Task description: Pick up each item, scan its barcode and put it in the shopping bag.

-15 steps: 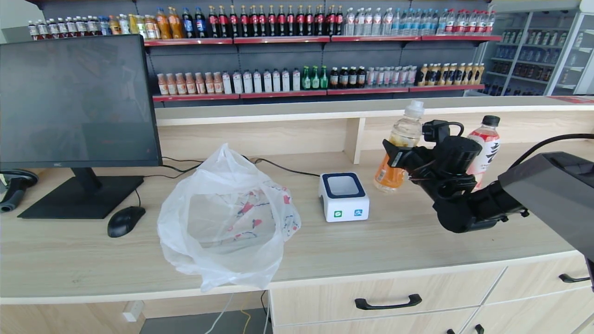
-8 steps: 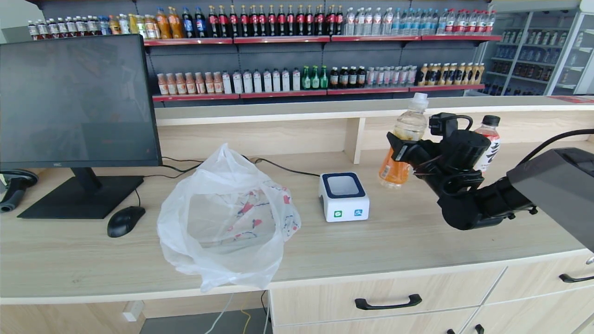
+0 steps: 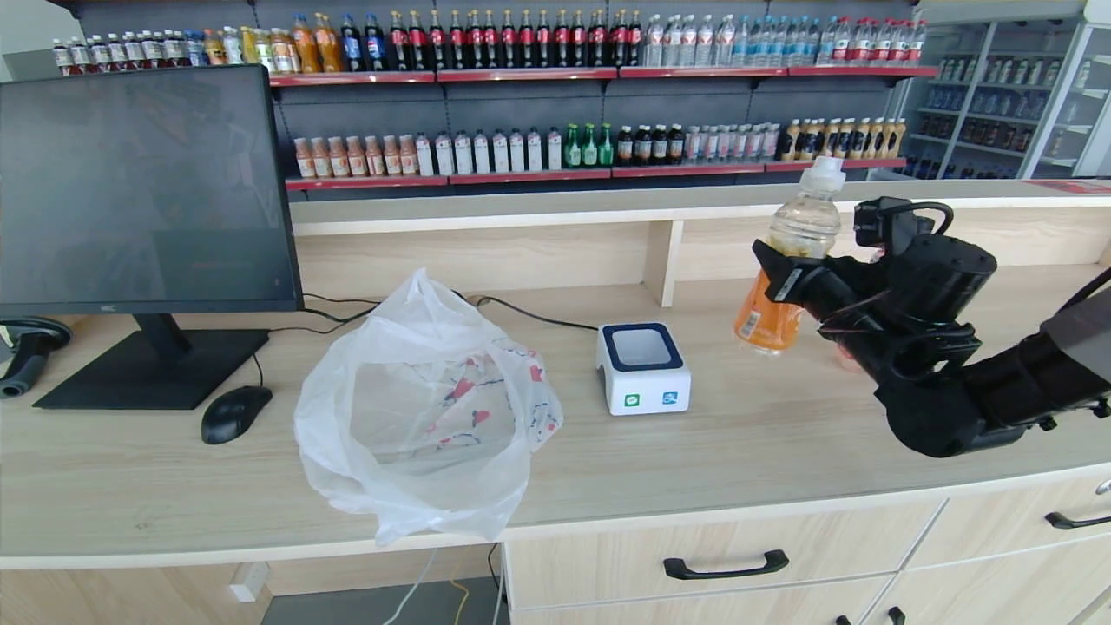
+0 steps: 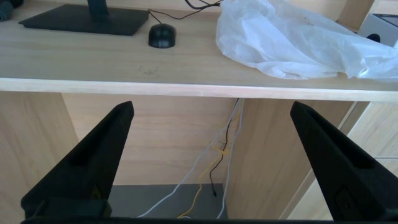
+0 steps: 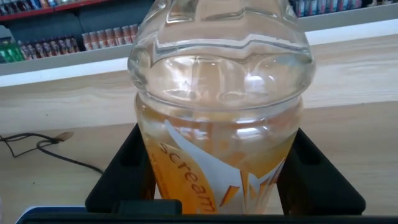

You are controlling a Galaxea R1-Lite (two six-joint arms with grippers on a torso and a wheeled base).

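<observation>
My right gripper [image 3: 785,285] is shut on an orange drink bottle [image 3: 781,278] with a white cap, held slightly tilted just above the counter, right of the white barcode scanner [image 3: 642,369]. In the right wrist view the bottle [image 5: 217,124] sits between the black fingers [image 5: 124,180]. The clear shopping bag [image 3: 425,417] lies open-mouthed on the counter left of the scanner. My left gripper [image 4: 211,168] is open in front of the counter, a little above the height of its top.
A monitor [image 3: 143,191] on its stand, a black mouse [image 3: 234,412] and a handheld scanner [image 3: 26,351] occupy the counter's left. A raised back ledge [image 3: 660,252] runs behind the scanner. Drawers with black handles [image 3: 725,566] sit below the counter.
My right gripper has carried the orange bottle upward and to the right, nearer the camera. The arm now covers the red-labelled bottle that stood behind it.
</observation>
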